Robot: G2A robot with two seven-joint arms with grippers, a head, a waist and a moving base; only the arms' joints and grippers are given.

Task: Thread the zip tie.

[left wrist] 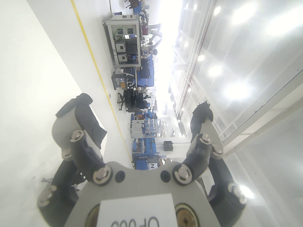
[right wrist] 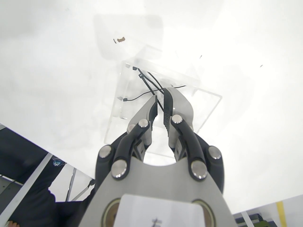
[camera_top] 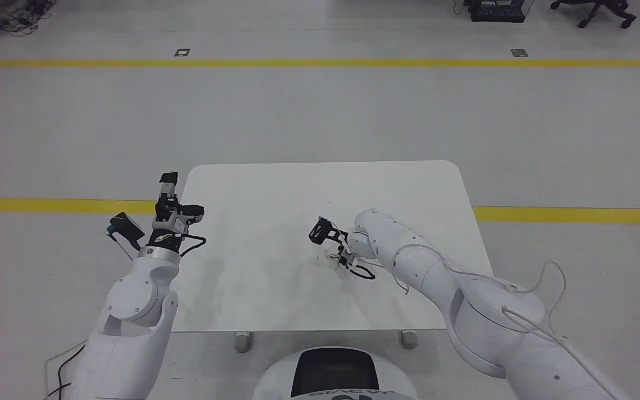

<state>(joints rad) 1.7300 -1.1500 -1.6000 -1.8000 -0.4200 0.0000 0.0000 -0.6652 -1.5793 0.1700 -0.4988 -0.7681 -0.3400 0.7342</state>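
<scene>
From above, the rounded white table [camera_top: 300,200] has the left gripper [camera_top: 178,198] at its left edge and the right gripper [camera_top: 343,261] low over its middle, so the right arm is plainly the nearer one.

The left wrist view has that gripper's jaws spread wide with nothing between them, aimed out at the room and not at the table.

In the right wrist view a shallow clear acrylic tray [right wrist: 201,105] lies on the table holding several thin black zip ties [right wrist: 144,81] that cross one another. One strand runs lengthwise straight into the slim gap between the right jaws, which stand close together. I judge them not yet clamped. The tie heads lie beyond the fingertips.
</scene>
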